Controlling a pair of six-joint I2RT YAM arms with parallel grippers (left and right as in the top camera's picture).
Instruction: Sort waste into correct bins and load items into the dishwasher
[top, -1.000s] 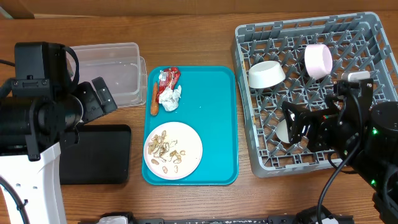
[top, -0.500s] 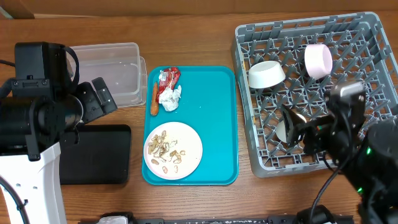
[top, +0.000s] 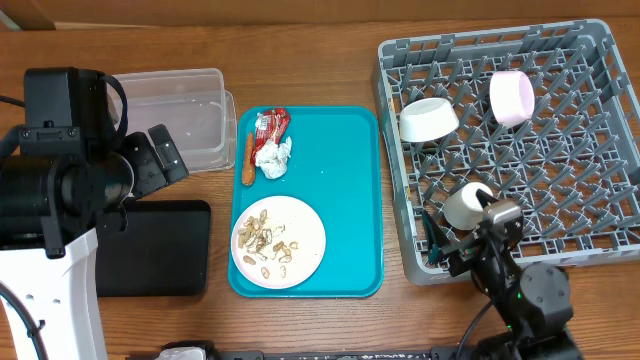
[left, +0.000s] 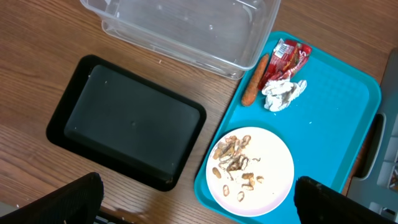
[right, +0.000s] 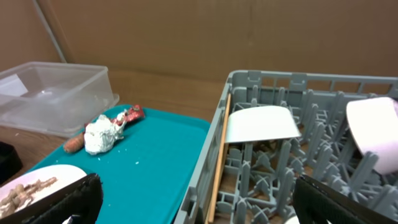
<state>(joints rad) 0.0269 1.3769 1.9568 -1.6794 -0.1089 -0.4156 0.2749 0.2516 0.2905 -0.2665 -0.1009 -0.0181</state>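
Right arm: has come down at the dish rack's 7 o'clock corner; right claw (top: 440, 248) spread, empty.
Cream cup (top: 465, 203): now uncovered, left in the rack's 7 o'clock corner.
Left claw (top: 158, 160): unmoved at 9 o'clock, spread, empty.
Waste: red wrapper (top: 270, 123), tissue (top: 273, 157), carrot piece (top: 247, 160) and shell scraps (top: 268, 243) unchanged on the teal tray (top: 345, 200).
Meaning: loading has not advanced; sorting probably remains.

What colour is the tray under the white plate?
The tray is teal, clearest in the overhead view.

a thin chopstick (right: 219, 155) leans on the grey rack (right: 280, 78).
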